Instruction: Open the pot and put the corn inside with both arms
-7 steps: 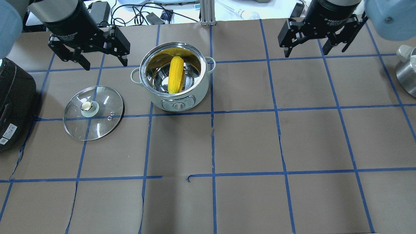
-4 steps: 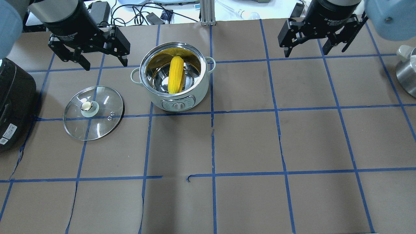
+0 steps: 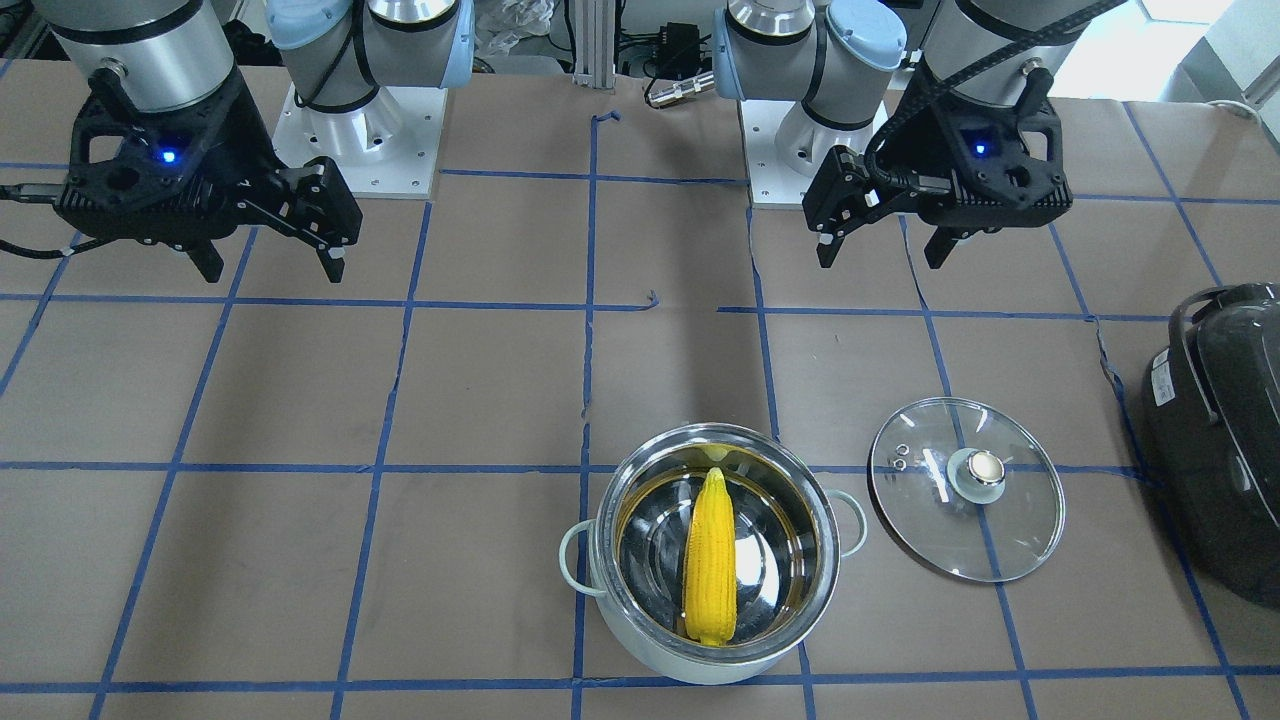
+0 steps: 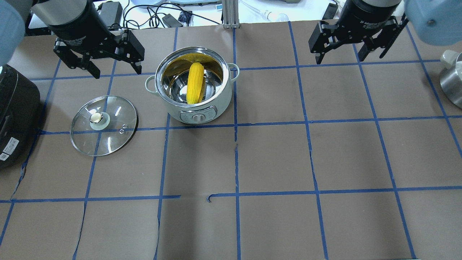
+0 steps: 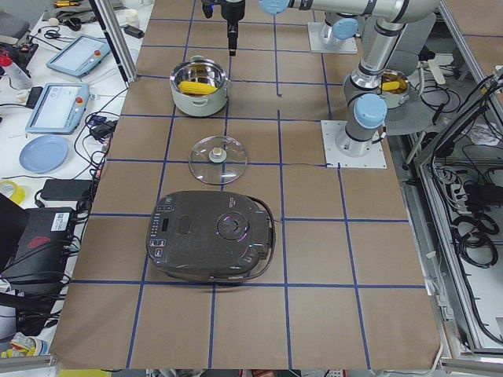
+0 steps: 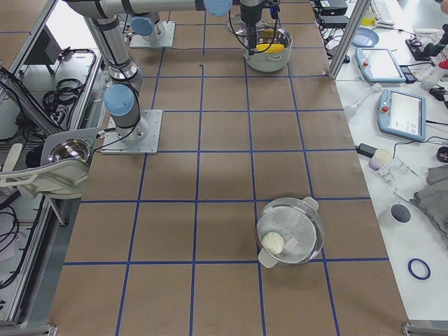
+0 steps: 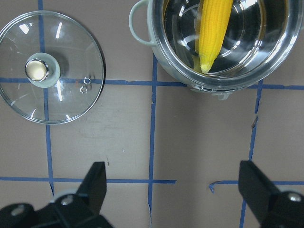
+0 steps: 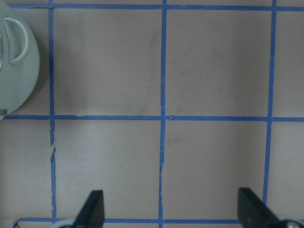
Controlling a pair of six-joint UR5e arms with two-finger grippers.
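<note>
Corn: one yellow cob, inside the pot, lying across the steel bowl with its pointed tip toward the robot; nothing grips it

Pot: open, upright on the worktop, left of the centre tape line and in its far half as seen from overhead; pale wall, two loop handles, control dial facing toward the robot

Lid: clear glass, knob up, flat on the worktop just beside the pot on the robot's left, not touching it

Left tool: fingers spread wide, empty, hanging above the worktop on the robot's side of the lid and pot, clear of both; its wrist view looks down on lid and pot together

Right tool: fingers spread wide, empty, hanging above bare worktop well to the pot's right; only the pot's handle and wall show at its wrist view's edge

Appliance: dark, domed, at the worktop's left end beyond the lid

Spare pot: steel, open, with a white item inside, near the worktop's right end
</note>
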